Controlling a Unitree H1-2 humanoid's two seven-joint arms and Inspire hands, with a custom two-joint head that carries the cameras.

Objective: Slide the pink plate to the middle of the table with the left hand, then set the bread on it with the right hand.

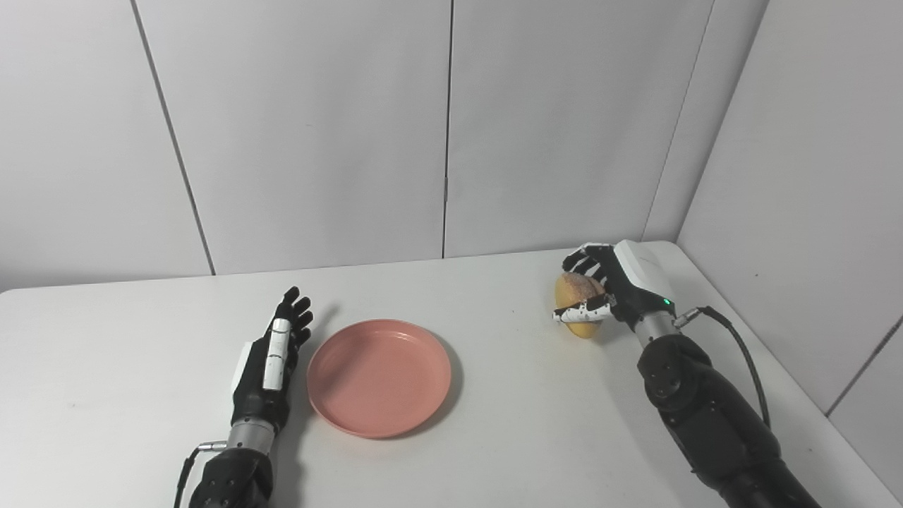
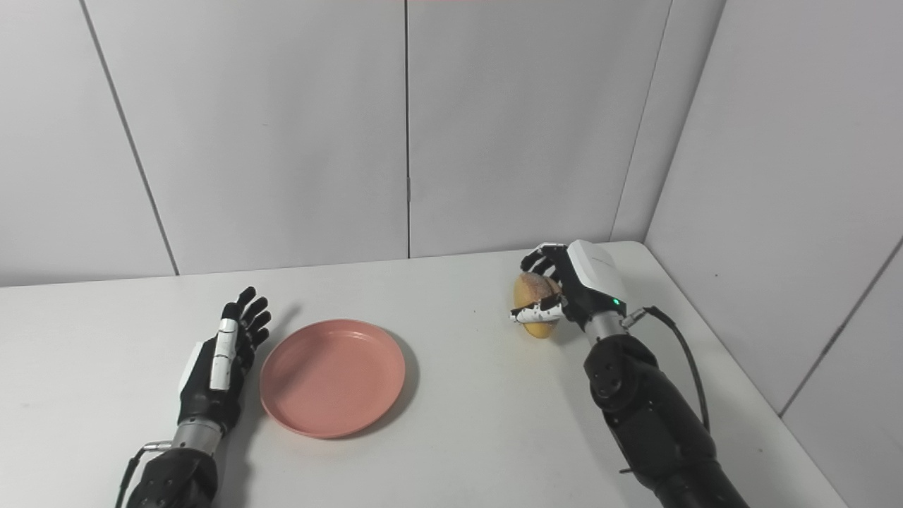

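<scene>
The pink plate (image 1: 379, 375) lies flat on the white table (image 1: 494, 423), a little left of its middle, with nothing on it. My left hand (image 1: 271, 363) rests just left of the plate's rim, fingers straight and apart, holding nothing. Whether it touches the rim I cannot tell. At the far right, my right hand (image 1: 614, 286) is shut on the bread (image 1: 578, 305), a golden-brown roll, fingers curled over its top and thumb across its front. The bread sits at or just above the tabletop, well right of the plate.
Grey wall panels (image 1: 451, 127) stand close behind the table and along its right side (image 1: 797, 176). The table's right edge runs near my right forearm (image 1: 705, 409). A cable (image 1: 741, 353) loops off that wrist.
</scene>
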